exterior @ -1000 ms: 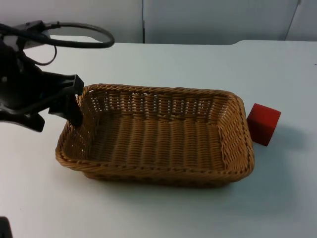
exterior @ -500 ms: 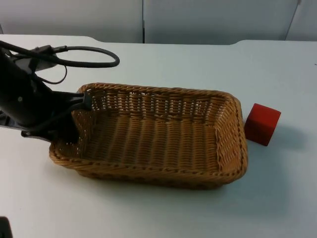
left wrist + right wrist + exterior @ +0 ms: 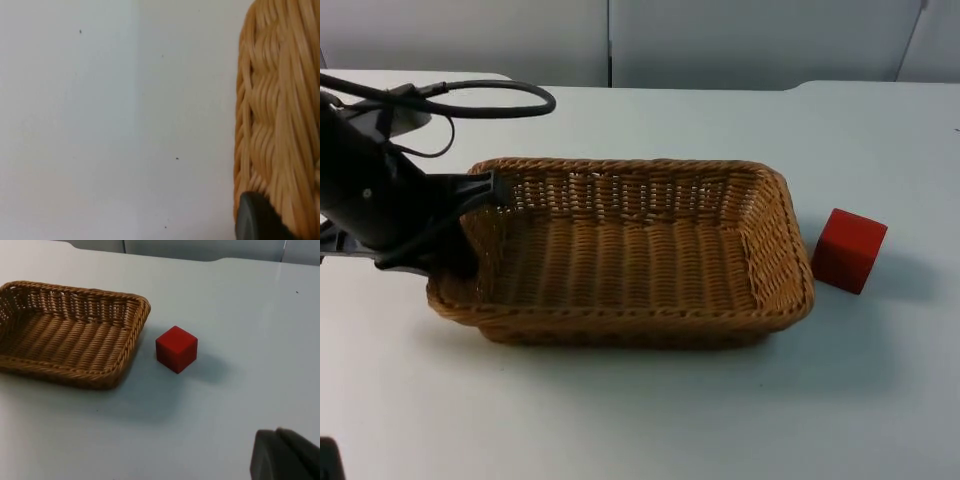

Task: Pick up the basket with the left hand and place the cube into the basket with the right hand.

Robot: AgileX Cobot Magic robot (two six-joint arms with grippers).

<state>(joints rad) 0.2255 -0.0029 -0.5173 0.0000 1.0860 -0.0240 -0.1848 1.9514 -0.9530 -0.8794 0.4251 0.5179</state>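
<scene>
We can read no text, label, brand, number or sign on anything here.

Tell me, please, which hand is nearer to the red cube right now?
The right hand, most likely: it waits back from the red cube with bare table between them. The left hand is at the basket's far end, the whole basket between.

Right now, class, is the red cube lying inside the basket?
No. In the top view the red cube sits on the white table just outside the basket, beside its short end.
</scene>
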